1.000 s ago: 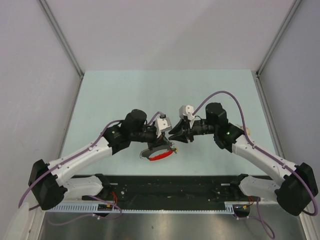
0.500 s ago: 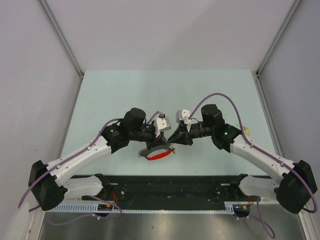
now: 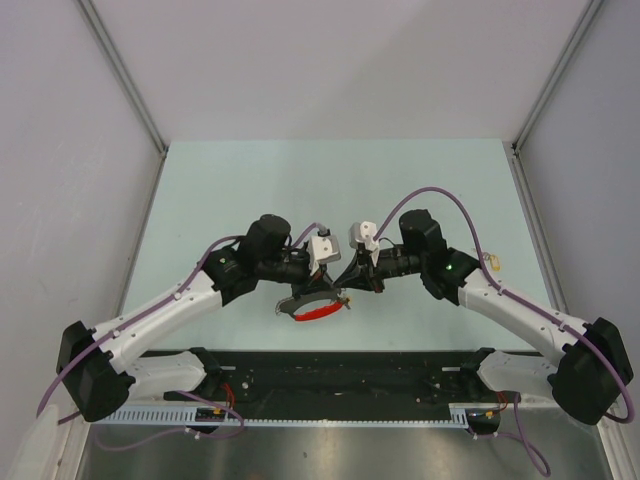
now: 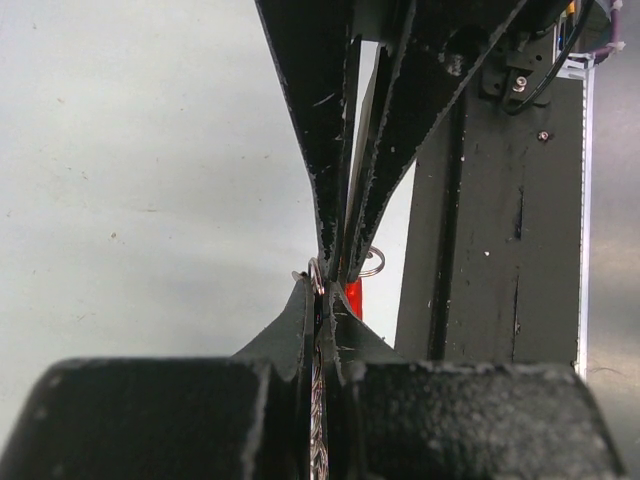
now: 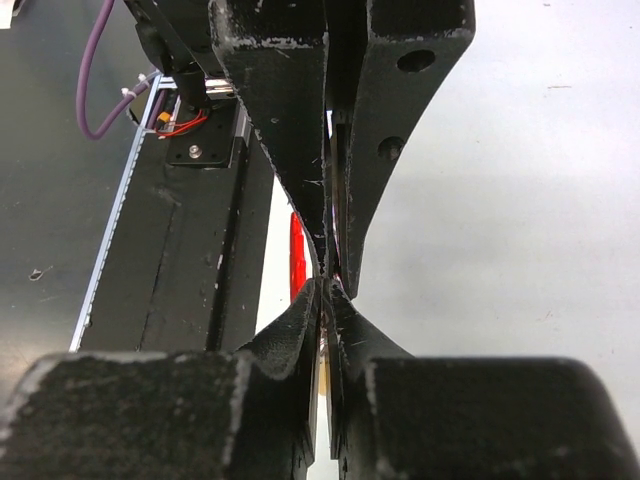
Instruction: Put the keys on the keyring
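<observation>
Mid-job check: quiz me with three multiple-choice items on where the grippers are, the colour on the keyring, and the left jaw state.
1. Where do the left gripper and the right gripper meet?
A. At the far left corner of the table
B. Against the right wall
C. Tip to tip above the near middle of the table

2. What colour is the curved band on the keyring?
A. Red
B. Blue
C. Green

3. How do the left gripper's jaws stand?
A. Wide open
B. Shut on the keyring
C. Out of view

Answers:
1 C: the top view shows both tips touching near the front centre.
2 A: the band below the tips is red in the top view.
3 B: the left wrist view shows the fingertips pinched together with the thin ring between them.
</observation>
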You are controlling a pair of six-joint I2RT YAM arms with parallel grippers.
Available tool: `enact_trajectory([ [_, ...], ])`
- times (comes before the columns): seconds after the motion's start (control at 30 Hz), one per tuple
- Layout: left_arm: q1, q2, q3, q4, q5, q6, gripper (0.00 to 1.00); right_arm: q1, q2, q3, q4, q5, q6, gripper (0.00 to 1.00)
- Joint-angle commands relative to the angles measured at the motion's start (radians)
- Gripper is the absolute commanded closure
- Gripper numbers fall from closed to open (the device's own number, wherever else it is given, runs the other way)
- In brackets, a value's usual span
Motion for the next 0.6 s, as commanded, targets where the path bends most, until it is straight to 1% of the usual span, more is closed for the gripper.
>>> enact_trajectory([
  [0.0,0.006,-0.024,0.055,0.003,0.063,0.031,1.0,0.006,0.008,0.039,0.015,-0.003,-0.017,0.94],
  [0.2,0.013,-0.03,0.058,0.012,0.066,0.028,1.0,0.011,0.019,0.041,0.01,-0.019,-0.02,0.93],
  [0.43,0.026,-0.042,0.051,0.017,0.078,0.023,1.0,0.015,0.028,0.046,-0.013,-0.006,-0.031,0.88],
  [0.57,0.035,-0.053,0.043,0.014,0.086,0.027,1.0,0.015,0.027,0.044,-0.018,-0.001,-0.033,0.88],
])
